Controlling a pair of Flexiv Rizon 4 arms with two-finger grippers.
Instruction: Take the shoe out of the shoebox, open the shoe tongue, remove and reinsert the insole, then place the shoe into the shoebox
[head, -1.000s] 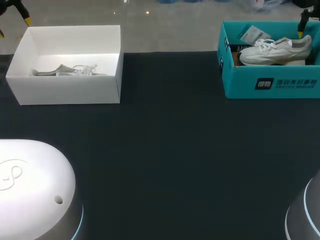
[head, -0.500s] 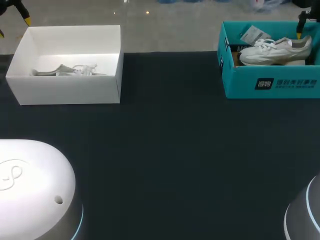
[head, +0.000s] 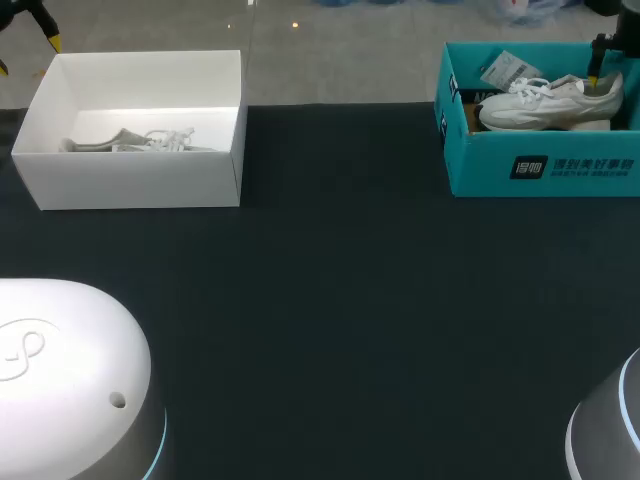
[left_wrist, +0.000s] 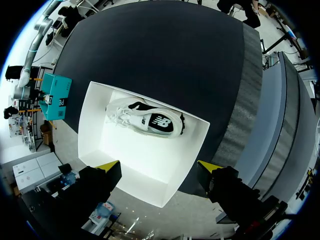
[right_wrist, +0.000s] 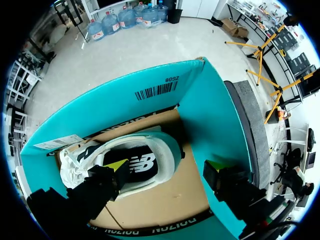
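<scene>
A white sneaker (head: 550, 100) sits upright in the teal shoebox (head: 540, 172) at the far right of the table. My right gripper (head: 597, 62) hangs open just over the shoe's heel end. In the right wrist view the sneaker (right_wrist: 125, 160) lies below the open right gripper (right_wrist: 166, 169), one fingertip (right_wrist: 116, 166) over its opening, inside the teal shoebox (right_wrist: 210, 115). A second white sneaker (head: 130, 140) lies in a white box (head: 140, 180) at the far left. My left gripper (left_wrist: 159, 167) stays open high above that white box (left_wrist: 140, 170) and its sneaker (left_wrist: 147, 120).
The dark table mat (head: 340, 300) stretches between the two boxes. A paper tag (head: 508, 68) lies in the teal shoebox behind the shoe's toe. The white housings of my arms (head: 70, 370) fill the near corners. The left gripper (head: 27, 52) shows at the far left corner.
My right gripper has come down slightly toward the shoe's heel in the teal box. The left arm, both boxes and both shoes have not moved.
</scene>
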